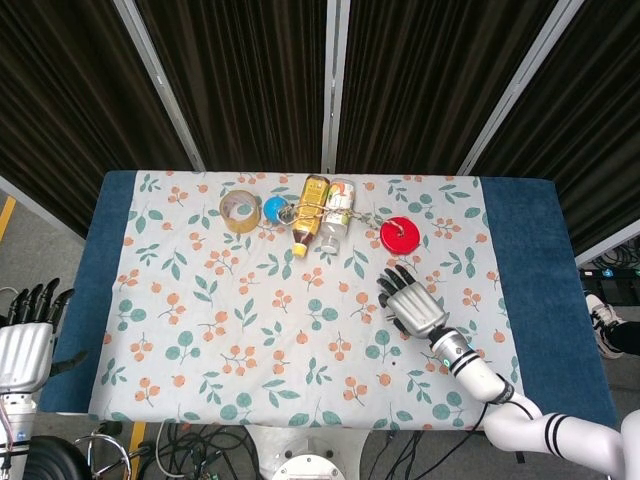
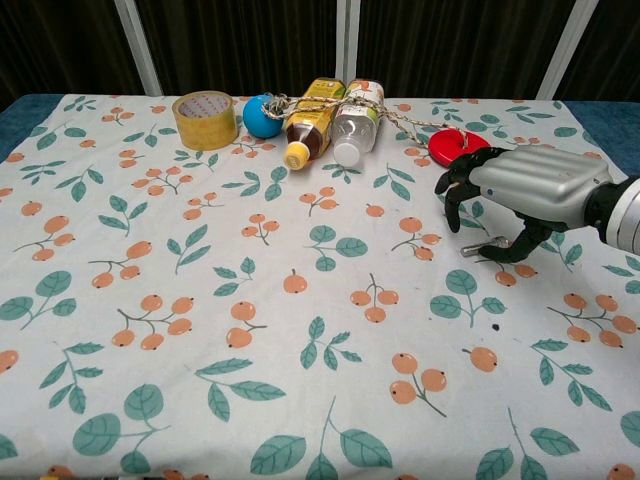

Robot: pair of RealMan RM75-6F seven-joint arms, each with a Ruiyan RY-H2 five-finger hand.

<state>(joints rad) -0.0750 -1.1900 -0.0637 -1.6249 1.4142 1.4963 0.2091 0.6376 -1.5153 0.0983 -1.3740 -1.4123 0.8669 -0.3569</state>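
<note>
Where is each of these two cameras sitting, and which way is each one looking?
Head view: high above the near edge, looking steeply down on the whole floral tablecloth; shows the right hand and forearm over the cloth and the left hand off its near-left corner.
Chest view: low at the near edge, looking across the cloth toward the dark curtain; shows only the right hand, fingers closing around the bolt.
Both share the right hand, tape roll, blue ball, two roped bottles and red disc.
</note>
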